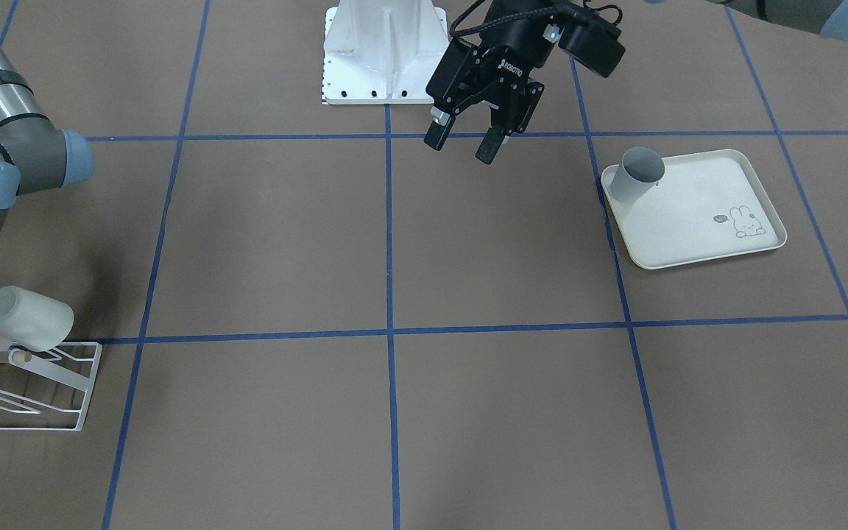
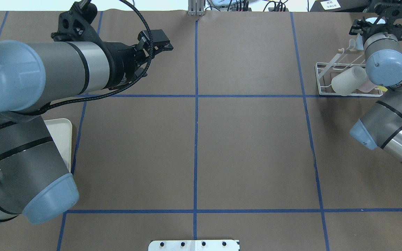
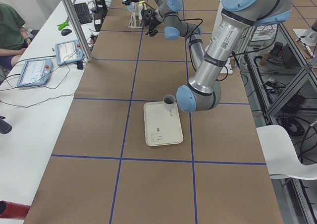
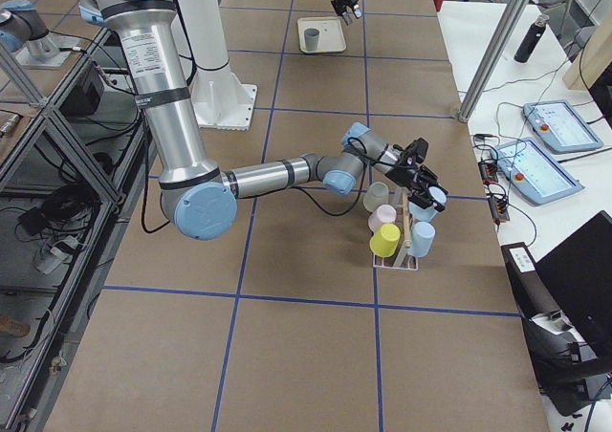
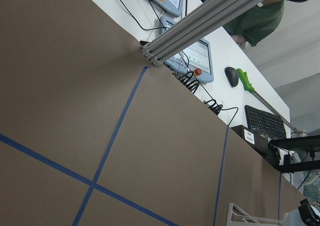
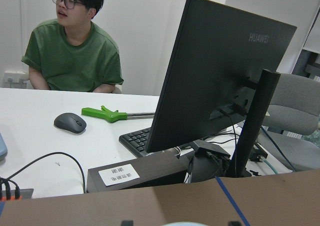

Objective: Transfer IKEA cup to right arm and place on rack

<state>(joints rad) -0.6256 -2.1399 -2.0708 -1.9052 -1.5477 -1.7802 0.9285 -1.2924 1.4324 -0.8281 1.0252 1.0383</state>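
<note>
The white wire rack (image 1: 63, 383) with a wooden dowel stands at the table's far right corner and also shows in the overhead view (image 2: 326, 80). My right gripper (image 2: 375, 19) is at its far side. Its fingertips (image 6: 127, 222) flank the rim of a pale blue IKEA cup (image 6: 185, 224), and it looks shut on that cup (image 4: 435, 196). A cream cup (image 1: 26, 316) hangs on a prong. My left gripper (image 1: 461, 147) is open and empty, raised above the table's middle. A grey cup (image 1: 637, 174) stands on the cream rabbit-print tray (image 1: 696, 228).
Pink, yellow and another blue cup hang on the rack (image 4: 402, 250). The robot's white base (image 1: 383, 51) is at the near edge. An operator in green (image 6: 72, 51) sits behind a side table with a monitor (image 6: 220, 81) and keyboard.
</note>
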